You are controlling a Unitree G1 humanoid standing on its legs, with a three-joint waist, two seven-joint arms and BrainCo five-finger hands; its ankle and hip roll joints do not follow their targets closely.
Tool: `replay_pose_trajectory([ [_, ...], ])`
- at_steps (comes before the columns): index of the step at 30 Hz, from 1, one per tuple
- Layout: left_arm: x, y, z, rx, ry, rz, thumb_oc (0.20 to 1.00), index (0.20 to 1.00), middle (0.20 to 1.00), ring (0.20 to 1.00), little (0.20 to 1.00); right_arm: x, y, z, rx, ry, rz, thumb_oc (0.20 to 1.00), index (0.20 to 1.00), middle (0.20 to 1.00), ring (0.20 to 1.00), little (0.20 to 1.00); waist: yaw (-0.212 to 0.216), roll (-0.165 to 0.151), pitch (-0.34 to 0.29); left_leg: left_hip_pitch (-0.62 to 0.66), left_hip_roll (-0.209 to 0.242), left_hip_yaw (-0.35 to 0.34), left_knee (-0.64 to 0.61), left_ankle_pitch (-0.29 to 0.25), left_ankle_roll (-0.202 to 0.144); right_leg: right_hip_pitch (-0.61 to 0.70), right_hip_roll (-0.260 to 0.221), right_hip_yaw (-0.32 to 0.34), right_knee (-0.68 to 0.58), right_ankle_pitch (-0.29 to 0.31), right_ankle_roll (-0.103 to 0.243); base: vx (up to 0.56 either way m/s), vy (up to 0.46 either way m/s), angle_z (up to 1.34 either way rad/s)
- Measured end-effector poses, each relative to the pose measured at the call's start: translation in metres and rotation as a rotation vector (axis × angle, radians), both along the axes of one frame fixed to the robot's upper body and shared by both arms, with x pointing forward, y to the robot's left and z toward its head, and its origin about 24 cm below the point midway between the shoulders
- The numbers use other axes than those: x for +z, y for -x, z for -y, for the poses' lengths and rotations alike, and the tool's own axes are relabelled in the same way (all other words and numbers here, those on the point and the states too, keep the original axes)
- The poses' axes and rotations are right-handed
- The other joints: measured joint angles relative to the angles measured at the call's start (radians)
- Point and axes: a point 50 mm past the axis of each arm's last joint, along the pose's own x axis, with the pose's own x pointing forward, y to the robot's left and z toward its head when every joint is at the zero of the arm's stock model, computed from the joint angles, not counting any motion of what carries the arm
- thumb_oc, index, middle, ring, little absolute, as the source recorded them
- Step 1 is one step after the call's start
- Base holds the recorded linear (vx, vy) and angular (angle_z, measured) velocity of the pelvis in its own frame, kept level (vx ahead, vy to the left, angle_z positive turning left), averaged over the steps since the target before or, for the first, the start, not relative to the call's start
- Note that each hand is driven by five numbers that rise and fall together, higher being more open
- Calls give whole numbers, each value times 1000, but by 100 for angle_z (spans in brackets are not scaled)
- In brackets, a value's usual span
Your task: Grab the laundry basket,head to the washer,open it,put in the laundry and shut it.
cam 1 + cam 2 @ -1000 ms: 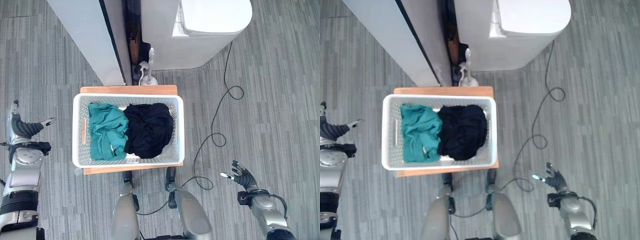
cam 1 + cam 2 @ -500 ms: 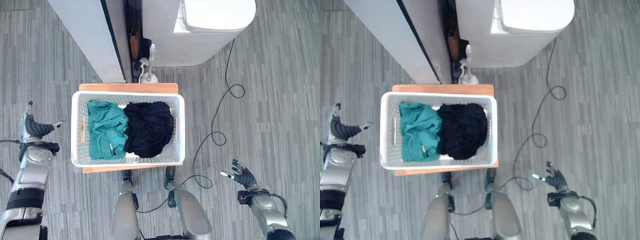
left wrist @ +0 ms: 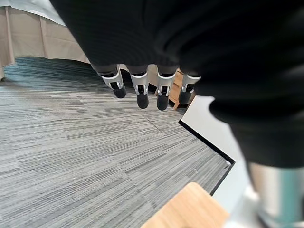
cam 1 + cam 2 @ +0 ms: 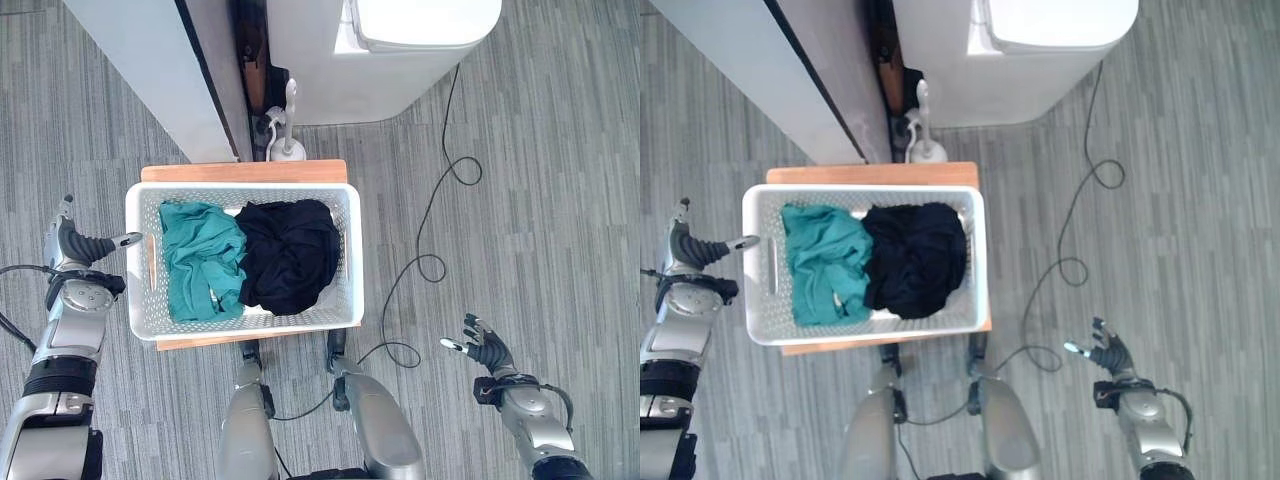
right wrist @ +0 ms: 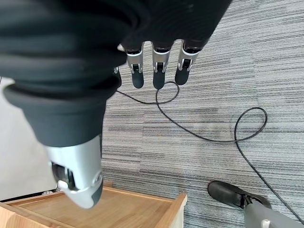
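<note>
One white laundry basket (image 4: pixel 345 250) with two garments is seen from the head views; both the left robot hand (image 4: pixel 78 243) and the right robot hand (image 4: pixel 484 350) are spread, empty.

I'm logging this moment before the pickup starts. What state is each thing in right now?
Laundry basket: on the wooden stand, not held.
Green garment: crumpled in the basket.
Black garment: bunched beside it.
Toilet: lid shut.
Left hand: open, beside the basket.
Right hand: open, over the floor.
</note>
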Motion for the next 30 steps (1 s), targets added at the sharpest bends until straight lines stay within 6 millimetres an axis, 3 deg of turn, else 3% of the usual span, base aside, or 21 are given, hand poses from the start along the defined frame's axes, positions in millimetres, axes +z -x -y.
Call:
replay_pose_trajectory([
  [5,-8,-1,-2,8,7,-29,1000,1000,1000,1000,1000,8,-4,-2,2,11,47,1000,1000,1000,1000,1000,-8,0,0,-2,0,3,0,0,0,-5,0,3,0,1,0,4,1,-2],
  [13,-11,-14,1,8,45,-44,1000,1000,1000,1000,1000,70,-28,-16,82,61,322,1000,1000,1000,1000,1000,-6,1,1,-31,2,-2,13,2,-2,-15,4,4,-23,20,-1,13,1,0],
  [17,-11,-19,5,-5,47,-49,1000,1000,1000,1000,1000,90,-37,-23,104,67,418,1000,1000,1000,1000,1000,-2,2,2,-34,5,-2,14,4,-3,-17,7,5,-27,26,-2,46,-2,-1],
  [20,-11,-23,13,-37,71,-27,1000,1000,1000,1000,1000,120,-57,-38,163,89,526,1000,1000,1000,1000,1000,7,2,2,-53,6,-6,23,7,-5,-19,12,1,-46,42,-5,-49,7,0],
  [25,-7,-34,27,-84,64,-22,1000,1000,1000,1000,1000,133,-75,-72,295,88,569,1000,1000,1000,1000,1000,33,9,5,-58,6,-16,31,7,-4,-18,10,-4,-41,43,-6,-3,11,5],
  [30,-11,-34,33,-107,53,-38,1000,1000,1000,1000,1000,113,-72,-76,290,84,476,1000,1000,1000,1000,1000,37,9,6,-49,-1,-24,32,9,-2,-3,3,-14,-40,43,-5,4,13,5],
])
